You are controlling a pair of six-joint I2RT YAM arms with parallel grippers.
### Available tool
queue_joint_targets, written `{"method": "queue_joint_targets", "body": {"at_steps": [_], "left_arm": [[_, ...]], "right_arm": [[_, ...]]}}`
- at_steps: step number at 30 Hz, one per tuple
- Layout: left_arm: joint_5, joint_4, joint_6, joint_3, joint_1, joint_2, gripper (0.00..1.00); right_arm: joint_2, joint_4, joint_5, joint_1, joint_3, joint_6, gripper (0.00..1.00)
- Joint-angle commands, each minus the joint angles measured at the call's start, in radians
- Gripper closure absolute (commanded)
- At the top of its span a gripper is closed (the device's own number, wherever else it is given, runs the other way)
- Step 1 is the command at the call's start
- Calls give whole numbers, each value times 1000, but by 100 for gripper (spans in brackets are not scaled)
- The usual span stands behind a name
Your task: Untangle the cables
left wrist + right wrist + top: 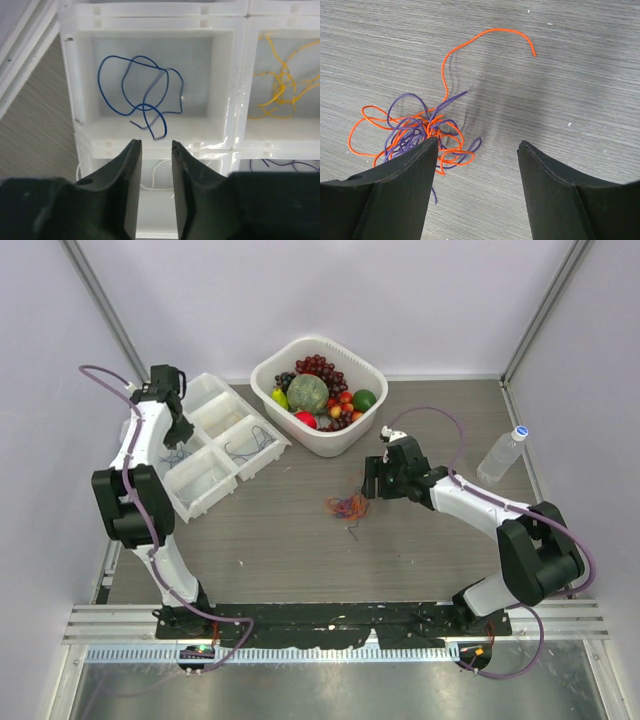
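A tangle of orange and purple cables (415, 132) lies on the wood table, seen small in the top view as the cable tangle (348, 506). One orange strand (485, 37) trails away from it. My right gripper (479, 142) hangs open just right of the tangle, its left finger (407, 185) over the tangle's edge, nothing between the jaws. My left gripper (154, 143) hovers over the white divided tray (240, 90), jaws a little apart and empty. A blue cable (142, 95) lies loose in the compartment ahead. A yellow cable (282, 87) fills the compartment to its right. A white cable (159, 175) shows below the fingers.
The divided tray (205, 485) sits at the left with the left gripper (183, 430) above it. A white basket (372, 370) of fruit stands at the back centre. A water bottle (503, 453) stands at the right. The right gripper (368, 483) is mid-table.
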Motion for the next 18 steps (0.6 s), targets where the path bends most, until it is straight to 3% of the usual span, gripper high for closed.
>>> {"method": "queue_joint_targets", "body": {"at_steps": [1, 7, 12, 18], "left_arm": [[98, -49, 32, 61, 2, -10, 56], [152, 140, 55, -178, -16, -243, 27], [332, 163, 101, -218, -149, -312, 29], [647, 338, 152, -338, -360, -358, 34]], "right_arm": [[6, 28, -5, -5, 39, -5, 30], [48, 13, -34, -9, 79, -25, 30], [74, 37, -87, -8, 85, 21, 30], [109, 47, -114, -8, 99, 35, 30]]}}
